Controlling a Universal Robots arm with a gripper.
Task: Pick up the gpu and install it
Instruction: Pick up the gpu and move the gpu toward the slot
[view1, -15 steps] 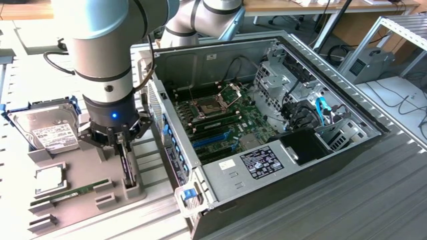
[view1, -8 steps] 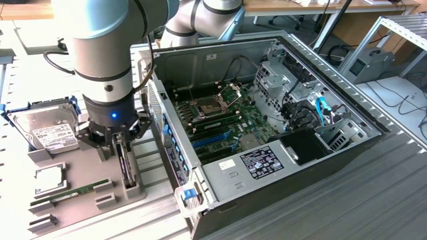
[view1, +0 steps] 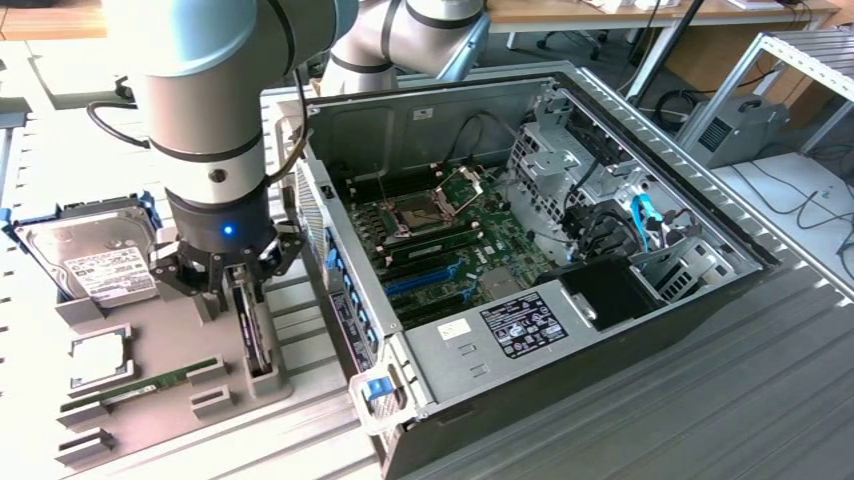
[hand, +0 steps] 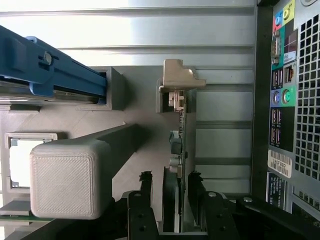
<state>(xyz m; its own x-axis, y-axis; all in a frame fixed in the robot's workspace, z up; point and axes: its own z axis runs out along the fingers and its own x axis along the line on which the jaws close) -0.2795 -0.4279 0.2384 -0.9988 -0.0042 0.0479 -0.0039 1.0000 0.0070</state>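
**Exterior view**
- My hand (view1: 240, 290): lowered over the grey parts tray (view1: 160, 405), fingers pointing down either side of the gpu (view1: 251, 340).
- The gpu: stands on its long edge in a slot of the tray, just beside the open computer case (view1: 601, 330), on the exterior view's left of it.
- Tray also carries a hard drive (view1: 94, 255) in a blue caddy, a square silver chip (view1: 100, 358) and a narrow green memory stick (view1: 147, 385).
- Case: lies on the ribbed metal surface (view1: 694, 420), side panel off, motherboard (view1: 454, 240) exposed.

**Wrist view**
- My hand (hand: 170, 176): open. The black fingers (hand: 146, 185) straddle the gpu (hand: 175, 145) with a gap on each side; nothing gripped.
- The gpu: seen edge-on, its silver end bracket (hand: 177, 77) at the far end from my fingers.
- Shown here but not in the other view: the case's rear port panel (hand: 287, 100), and a grey printed post (hand: 65, 177) close to the camera.
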